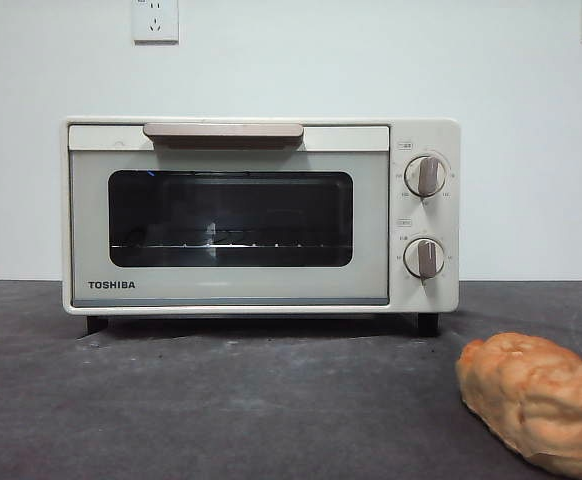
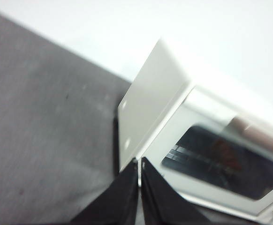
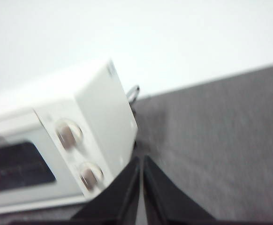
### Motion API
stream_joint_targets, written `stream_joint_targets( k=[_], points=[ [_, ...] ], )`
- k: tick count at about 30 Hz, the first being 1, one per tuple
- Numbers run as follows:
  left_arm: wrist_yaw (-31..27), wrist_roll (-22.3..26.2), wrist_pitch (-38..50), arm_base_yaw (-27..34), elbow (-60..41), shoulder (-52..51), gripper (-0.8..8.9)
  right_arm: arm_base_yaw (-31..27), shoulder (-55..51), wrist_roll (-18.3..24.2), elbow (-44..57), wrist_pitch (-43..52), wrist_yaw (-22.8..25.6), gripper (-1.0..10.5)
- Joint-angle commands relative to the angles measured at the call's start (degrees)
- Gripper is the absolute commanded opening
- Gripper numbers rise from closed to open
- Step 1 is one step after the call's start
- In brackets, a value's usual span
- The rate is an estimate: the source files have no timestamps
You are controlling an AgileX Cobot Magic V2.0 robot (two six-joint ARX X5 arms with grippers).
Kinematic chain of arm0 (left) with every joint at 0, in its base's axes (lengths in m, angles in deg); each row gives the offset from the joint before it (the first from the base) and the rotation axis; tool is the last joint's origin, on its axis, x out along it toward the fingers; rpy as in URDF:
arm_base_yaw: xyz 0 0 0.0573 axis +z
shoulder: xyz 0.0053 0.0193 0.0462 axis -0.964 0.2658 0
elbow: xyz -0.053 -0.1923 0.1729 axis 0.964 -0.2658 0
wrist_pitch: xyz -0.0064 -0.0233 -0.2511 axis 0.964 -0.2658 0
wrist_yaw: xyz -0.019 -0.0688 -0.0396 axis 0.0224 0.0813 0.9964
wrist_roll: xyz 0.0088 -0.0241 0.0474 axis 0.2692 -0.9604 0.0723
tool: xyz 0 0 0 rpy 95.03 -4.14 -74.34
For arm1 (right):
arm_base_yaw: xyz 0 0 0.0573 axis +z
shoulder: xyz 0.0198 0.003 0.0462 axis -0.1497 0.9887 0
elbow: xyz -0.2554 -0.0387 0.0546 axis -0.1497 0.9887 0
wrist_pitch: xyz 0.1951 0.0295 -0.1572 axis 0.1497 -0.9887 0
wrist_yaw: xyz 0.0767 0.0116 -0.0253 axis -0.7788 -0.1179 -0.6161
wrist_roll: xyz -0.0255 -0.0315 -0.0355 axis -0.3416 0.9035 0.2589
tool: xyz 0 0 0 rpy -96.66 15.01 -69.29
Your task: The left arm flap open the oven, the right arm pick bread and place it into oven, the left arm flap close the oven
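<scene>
Cream-white enamelled metal forms the oven [image 1: 261, 215], a boxy unit with rounded corners standing on short black feet on the dark grey, slightly mottled table [image 1: 171, 400]. Its door is closed. A beige bar handle [image 1: 223, 131] runs along the top of the door; below it a dark glass window [image 1: 231, 218] shows a wire rack inside, and TOSHIBA lettering sits at the door's lower left. Two round knobs [image 1: 425, 176] are stacked one above the other on the right-hand panel. The bread [image 1: 539, 400] lies on the table in front of the oven and to its right, well apart from it: a lumpy, elongated golden-orange loaf with paler crust patches, partly cut off by the picture edge. Neither arm shows in the front view. The left gripper [image 2: 139, 164] hangs near the oven's left front corner, jaws pressed together, holding nothing. The right gripper [image 3: 141, 161] hangs by the knob-side corner, jaws likewise together and empty. Both wrist views are blurred.
</scene>
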Motion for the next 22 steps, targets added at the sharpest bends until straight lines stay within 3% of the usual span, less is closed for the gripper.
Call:
stream_joint_targets(
  k=[1,9,22],
  points=[
    [0.1,0.0,-1.3,0.0,3.7,1.5,0.16,-0.1,0.9,-0.5,-3.6,-0.4,0.0,0.1],
    [0.3,6.7,-8.3,0.0,15.1,8.7,0.16,-0.1,9.4,4.0,-15.9,-7.0,-0.7,0.1],
    [12.5,23.7,-26.5,-0.1,33.8,29.7,0.16,-0.1,31.9,17.2,-37.1,-30.9,-11.0,0.1]
  ],
)
